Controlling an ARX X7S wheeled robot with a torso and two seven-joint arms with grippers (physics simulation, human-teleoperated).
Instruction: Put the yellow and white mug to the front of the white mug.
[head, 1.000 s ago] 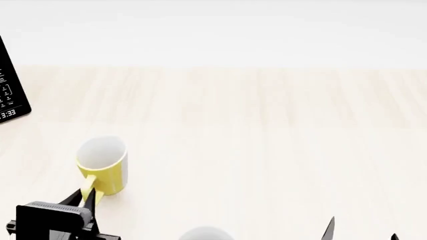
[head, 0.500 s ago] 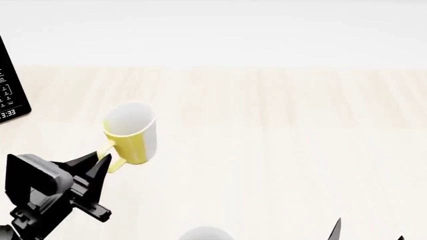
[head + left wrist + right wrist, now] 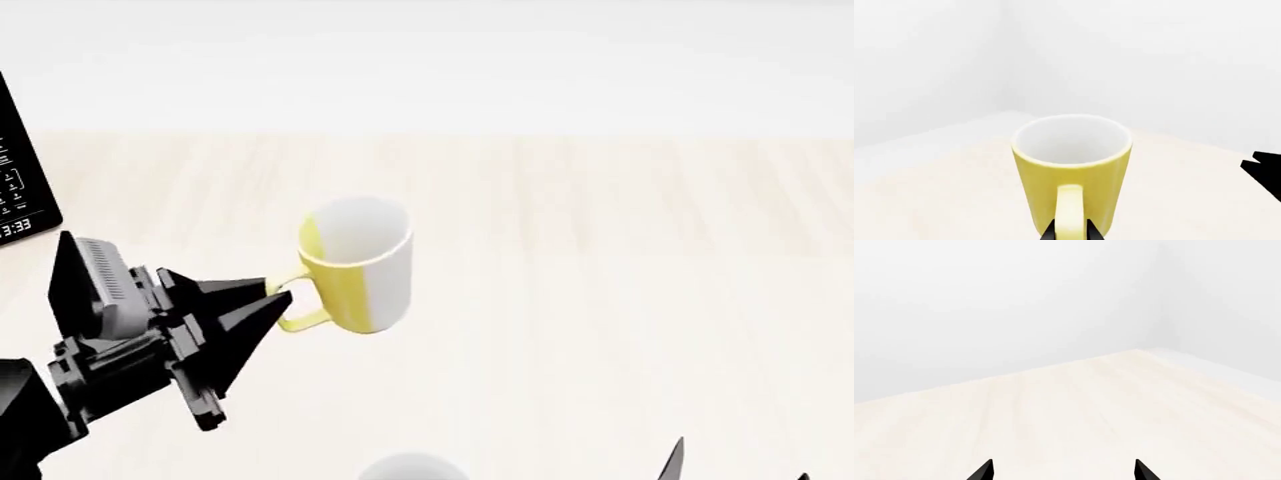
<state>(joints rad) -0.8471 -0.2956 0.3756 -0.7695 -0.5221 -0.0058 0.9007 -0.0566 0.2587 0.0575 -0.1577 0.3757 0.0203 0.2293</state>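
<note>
My left gripper [image 3: 276,301] is shut on the yellow loop handle of the yellow and white mug [image 3: 355,265] and holds it tilted above the wooden table [image 3: 601,250]. The left wrist view shows the mug [image 3: 1072,170] from the handle side, with the black fingertips [image 3: 1051,233] pinching the handle. Only the rim of the white mug [image 3: 408,468] shows at the head view's bottom edge, nearer to me than the held mug. My right gripper [image 3: 1063,471] is open and empty; its tips show at the head view's bottom right [image 3: 734,462].
A black appliance with a lit clock display [image 3: 24,180] stands at the far left edge of the table. A white wall runs behind the table.
My left gripper has lifted the yellow and white mug off the table and carried it up and to the right, away from me. The right gripper has stayed put.
</note>
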